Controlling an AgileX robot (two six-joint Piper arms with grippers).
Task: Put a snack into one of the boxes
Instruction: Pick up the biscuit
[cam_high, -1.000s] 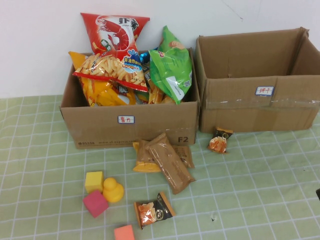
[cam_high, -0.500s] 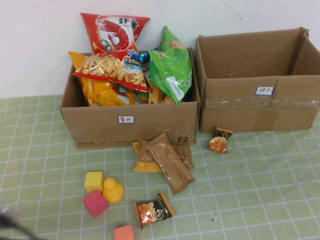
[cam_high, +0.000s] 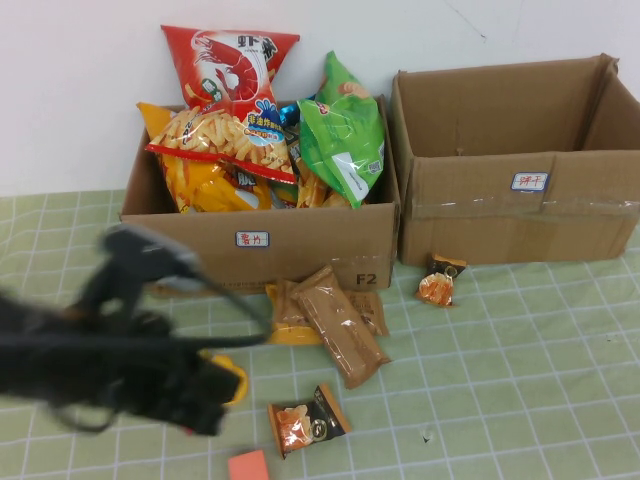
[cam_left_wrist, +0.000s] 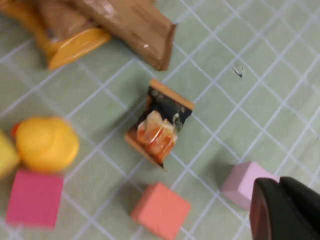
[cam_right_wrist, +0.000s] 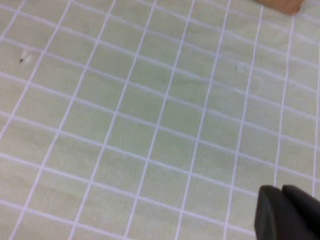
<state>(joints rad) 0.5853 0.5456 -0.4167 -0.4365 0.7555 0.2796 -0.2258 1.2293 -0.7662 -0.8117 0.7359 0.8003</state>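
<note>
A small black-and-orange snack packet (cam_high: 306, 421) (cam_left_wrist: 161, 126) lies on the green checked cloth near the front. Brown snack packs (cam_high: 335, 320) (cam_left_wrist: 125, 22) lie in front of the left box (cam_high: 260, 250), which is piled with crisp bags. A second small packet (cam_high: 440, 280) rests against the right box (cam_high: 520, 210), whose inside looks bare. My left gripper (cam_high: 205, 400) (cam_left_wrist: 285, 210) is shut and holds nothing. It hovers blurred over the toy blocks, left of the small packet. My right gripper (cam_right_wrist: 287, 212) is shut over bare cloth and is outside the high view.
A yellow duck (cam_left_wrist: 46, 144), a magenta cube (cam_left_wrist: 34, 197), an orange cube (cam_high: 248, 466) (cam_left_wrist: 161, 211) and a pale pink cube (cam_left_wrist: 240, 182) sit around the small packet. A white wall stands behind the boxes.
My left arm has swept in from the lower left and now covers the yellow and magenta cubes and most of the duck in the high view. Nothing on the table has moved.
</note>
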